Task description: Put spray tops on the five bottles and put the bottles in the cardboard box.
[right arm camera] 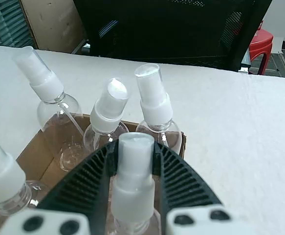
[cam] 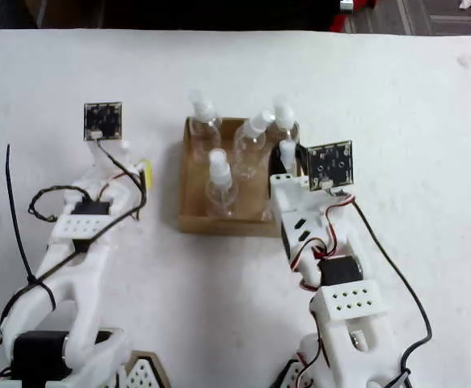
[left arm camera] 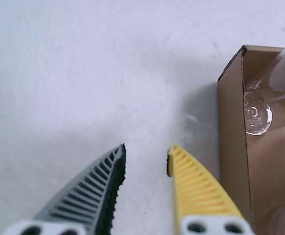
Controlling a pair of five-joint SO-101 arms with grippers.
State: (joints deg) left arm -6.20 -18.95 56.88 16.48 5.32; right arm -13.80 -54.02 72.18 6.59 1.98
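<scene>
The cardboard box (cam: 219, 224) sits mid-table with clear bottles standing in it, each with a white spray top: one at the back left (cam: 203, 121), one leaning (cam: 253, 142), one at the back right (cam: 284, 121) and one near the front (cam: 220, 183). My right gripper (right arm camera: 135, 161) is shut on the spray top of a further bottle (right arm camera: 134, 171), held upright at the box's right side (cam: 287, 156). Beyond it stand the other bottles (right arm camera: 49, 98) (right arm camera: 108, 115) (right arm camera: 154, 105). My left gripper (left arm camera: 146, 159) hangs open over bare table just left of the box (left arm camera: 232, 142), holding nothing.
White cloth covers the table (cam: 429, 121), with free room on both sides of the box. A black chair (right arm camera: 171, 29) and a red stool (right arm camera: 259, 41) stand past the far edge. Cables trail from both arms.
</scene>
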